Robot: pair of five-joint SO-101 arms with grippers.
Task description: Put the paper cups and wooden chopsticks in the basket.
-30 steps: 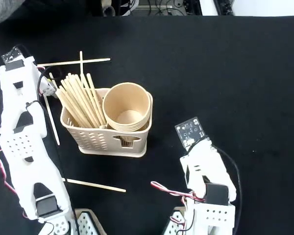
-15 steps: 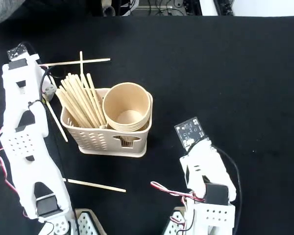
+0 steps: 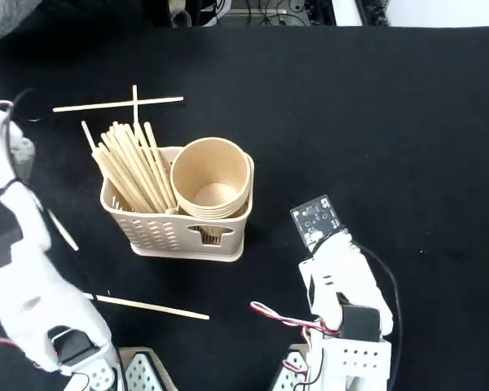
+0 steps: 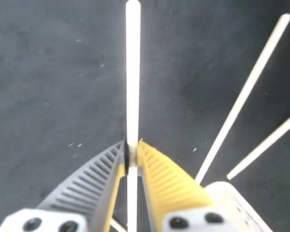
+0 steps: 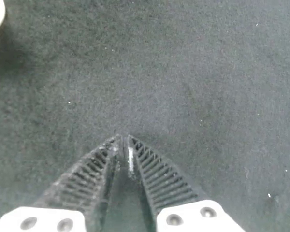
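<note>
A white slotted basket (image 3: 175,232) stands left of the table's middle. It holds stacked paper cups (image 3: 212,183) and a bundle of wooden chopsticks (image 3: 126,163). My left gripper (image 4: 131,150) is shut on one chopstick (image 4: 132,72), held above the black table. In the high view that chopstick (image 3: 62,231) sticks out from under the raised left arm (image 3: 16,269), left of the basket. My right gripper (image 5: 123,142) is shut with nothing in it, low over bare cloth; its arm (image 3: 338,285) sits right of the basket.
Two loose chopsticks (image 3: 118,103) lie crossed behind the basket. Another one (image 3: 151,307) lies in front of it. Two chopsticks (image 4: 241,101) show beside the held one in the left wrist view. Black cloth (image 3: 375,122) covers the table's right half.
The left arm has lifted and swung left, away from the basket, carrying the chopstick with it. The right arm has stayed still.
</note>
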